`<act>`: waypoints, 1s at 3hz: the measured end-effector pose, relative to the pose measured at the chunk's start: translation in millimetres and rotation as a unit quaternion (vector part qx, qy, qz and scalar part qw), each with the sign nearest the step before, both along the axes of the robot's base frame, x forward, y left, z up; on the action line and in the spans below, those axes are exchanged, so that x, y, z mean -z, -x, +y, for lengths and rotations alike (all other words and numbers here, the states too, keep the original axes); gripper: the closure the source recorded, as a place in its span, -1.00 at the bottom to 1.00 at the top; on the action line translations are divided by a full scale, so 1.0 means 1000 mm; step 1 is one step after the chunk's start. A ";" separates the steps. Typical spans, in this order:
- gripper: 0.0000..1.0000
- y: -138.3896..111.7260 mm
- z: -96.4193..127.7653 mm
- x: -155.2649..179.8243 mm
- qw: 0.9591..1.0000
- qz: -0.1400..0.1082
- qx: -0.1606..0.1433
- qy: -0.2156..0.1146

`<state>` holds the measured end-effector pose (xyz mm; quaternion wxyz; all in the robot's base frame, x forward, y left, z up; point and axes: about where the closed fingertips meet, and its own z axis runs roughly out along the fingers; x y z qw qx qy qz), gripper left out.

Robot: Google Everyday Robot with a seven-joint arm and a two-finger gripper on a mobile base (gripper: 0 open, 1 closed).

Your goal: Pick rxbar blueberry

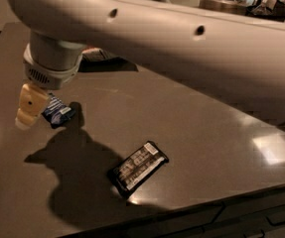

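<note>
Progress: approach is still under way; the grasp and lift are judged not yet done.
Snack bar: the blue bar (59, 112) lies flat on the table (206, 133), at its left side.
Gripper: the gripper (29, 110) hangs low just beside the bar's left end.
Grip: it is open and not yet touching the bar.
Other bar: the black bar (138, 166) lies well apart.

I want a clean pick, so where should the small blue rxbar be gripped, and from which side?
Probably across its narrow width near the middle, coming straight down from above. The rxbar blueberry lies flat on the table, so only its long edges offer a hold. The gripper sits at its left end, hiding part of it; the black bar lies well apart.
</note>
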<state>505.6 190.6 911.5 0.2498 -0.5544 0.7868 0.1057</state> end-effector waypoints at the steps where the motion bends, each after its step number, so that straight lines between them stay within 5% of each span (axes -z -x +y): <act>1: -1.00 -0.013 0.016 0.027 0.999 0.016 0.007 0.038; 3: -0.98 -0.027 0.024 0.058 0.996 0.042 0.009 0.073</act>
